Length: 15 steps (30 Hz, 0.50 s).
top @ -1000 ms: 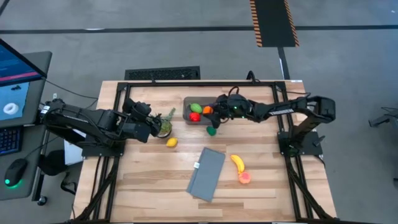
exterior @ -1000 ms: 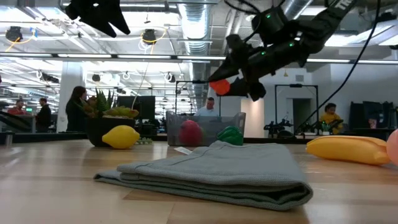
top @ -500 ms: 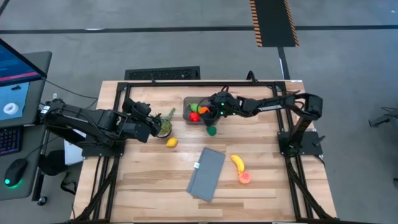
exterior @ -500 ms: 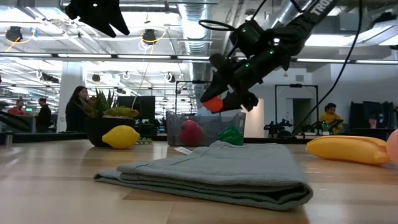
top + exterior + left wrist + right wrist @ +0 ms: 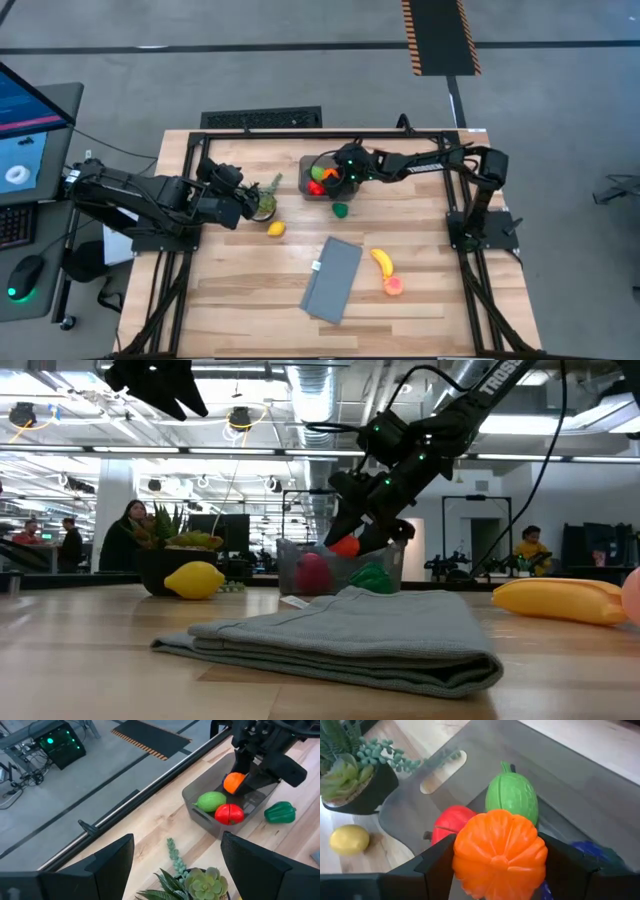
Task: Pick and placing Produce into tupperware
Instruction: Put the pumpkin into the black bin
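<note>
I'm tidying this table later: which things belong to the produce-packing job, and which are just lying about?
Job:
tupperware
orange pumpkin in right gripper
light green fruit
red tomato
dark green pepper
lemon
banana
pink fruit

Lying about:
potted plant
folded grey cloth

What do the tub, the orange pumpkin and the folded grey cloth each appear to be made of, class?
The tub: translucent smoky plastic, since the table shows through its walls. The orange pumpkin, held by the right end effector: glossy moulded plastic with ribbed segments, probably hollow. The folded grey cloth: soft matte fabric, with rounded folds and sagging layers.
</note>
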Motion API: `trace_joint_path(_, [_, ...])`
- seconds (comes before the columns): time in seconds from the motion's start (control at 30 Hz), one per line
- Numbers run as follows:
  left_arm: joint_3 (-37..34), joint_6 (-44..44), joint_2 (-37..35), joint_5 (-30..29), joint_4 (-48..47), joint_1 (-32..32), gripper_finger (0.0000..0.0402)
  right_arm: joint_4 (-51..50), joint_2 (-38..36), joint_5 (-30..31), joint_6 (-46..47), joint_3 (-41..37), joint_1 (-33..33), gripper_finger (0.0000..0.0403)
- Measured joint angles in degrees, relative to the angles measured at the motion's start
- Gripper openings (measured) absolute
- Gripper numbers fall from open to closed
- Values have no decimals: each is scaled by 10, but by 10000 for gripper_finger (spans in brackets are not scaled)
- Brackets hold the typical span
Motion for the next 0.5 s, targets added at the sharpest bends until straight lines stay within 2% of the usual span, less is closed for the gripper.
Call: trace_joint_path(0.5, [0,0,0,0,-4,0,288,0,-1,-3,-12,0,-3,276])
